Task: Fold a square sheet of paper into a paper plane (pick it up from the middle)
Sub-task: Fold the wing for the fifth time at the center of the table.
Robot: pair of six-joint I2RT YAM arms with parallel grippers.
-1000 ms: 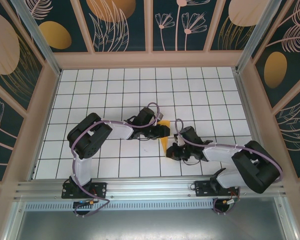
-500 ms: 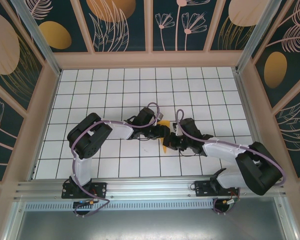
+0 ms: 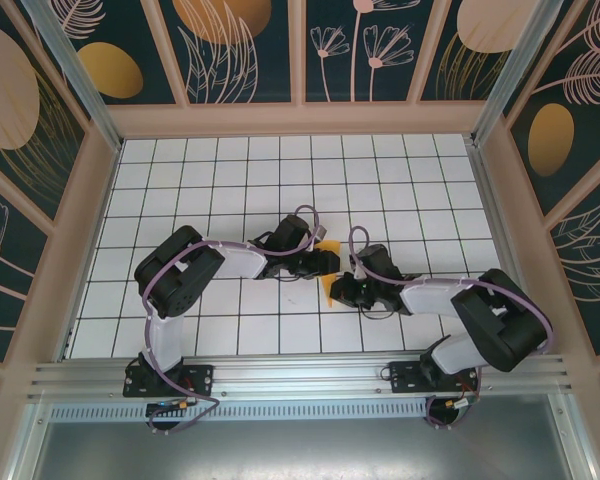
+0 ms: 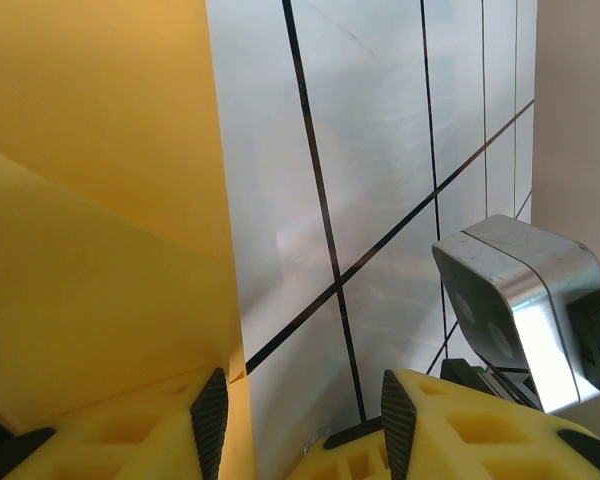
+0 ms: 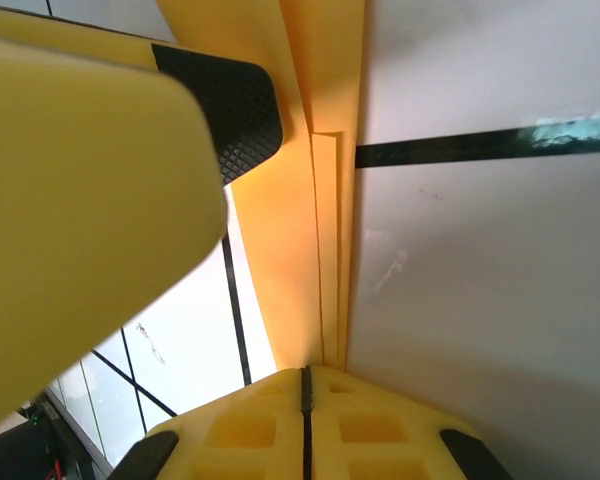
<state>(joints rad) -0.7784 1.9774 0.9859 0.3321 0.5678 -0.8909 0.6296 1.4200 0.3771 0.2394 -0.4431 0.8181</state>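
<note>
The square sheet of paper (image 3: 327, 291) is orange-yellow and folded into stacked layers, lying on the gridded table between both arms. In the left wrist view the paper (image 4: 100, 200) covers the left side. My left gripper (image 4: 304, 405) is open; its left finger rests on the paper's edge, and bare table shows between the pads. In the right wrist view the paper (image 5: 320, 200) runs away as a narrow layered strip with a long crease. My right gripper (image 5: 305, 378) is shut, its tip against the strip's near end. In the top view the left gripper (image 3: 326, 262) and right gripper (image 3: 340, 291) nearly meet.
The white gridded table (image 3: 230, 170) has tall dark floral panels in beige frames (image 3: 300, 120) on three sides. The right arm's silver camera housing (image 4: 515, 300) sits close beside my left fingers. The left gripper's finger pad (image 5: 225, 100) lies on the paper just ahead of my right gripper.
My right gripper has moved slightly forward over the paper, close to the left gripper. The left arm has stayed still.
</note>
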